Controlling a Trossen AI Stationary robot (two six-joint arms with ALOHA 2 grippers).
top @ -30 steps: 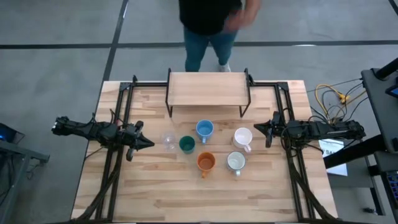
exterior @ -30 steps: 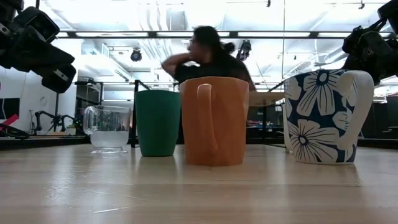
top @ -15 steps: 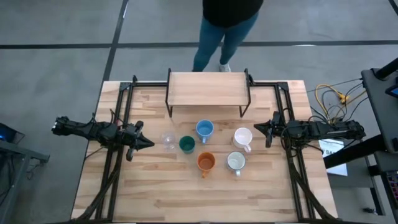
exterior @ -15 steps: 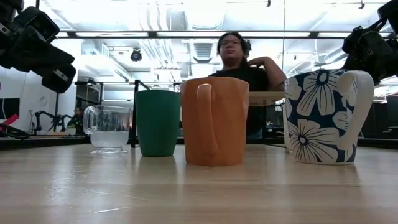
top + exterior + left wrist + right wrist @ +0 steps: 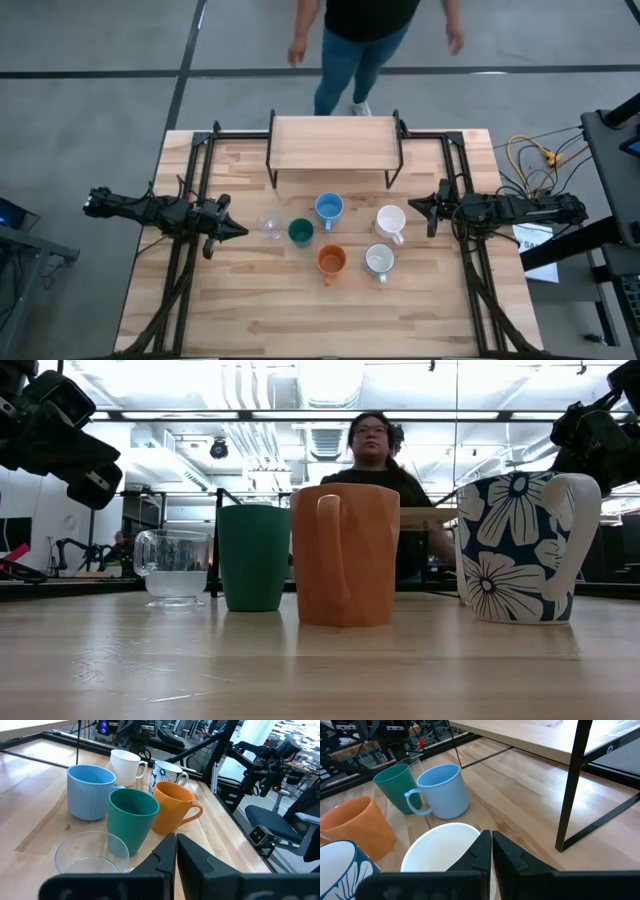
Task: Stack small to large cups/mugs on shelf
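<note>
Over the last second only the person (image 5: 365,30) behind the table has changed for me, turning from a blur to face the table; on the table nothing has shifted, neither arm nor any cup, so I judge the task not yet begun: the shelf (image 5: 334,143) at the far edge carries nothing, and all the cups stand on the tabletop in front of it. Going left to right in the high view, my left gripper (image 5: 238,230) hangs with its fingers pressed together, holding nothing, just beside the glass (image 5: 270,226); then come the green cup (image 5: 300,233), the blue mug (image 5: 329,208) nearest the shelf, the orange mug (image 5: 331,261) nearer the front, the white mug (image 5: 390,221) and the flowered mug (image 5: 379,260), and last my right gripper (image 5: 416,208), fingers likewise together and empty, just beside the white mug. My count: one shelf, six vessels, namely one glass, one handleless cup and four handled mugs, each a different colour; two grippers; one person. From the low view the glass looks shortest, so I would guess it goes first, and my left gripper is best placed to take it.
</note>
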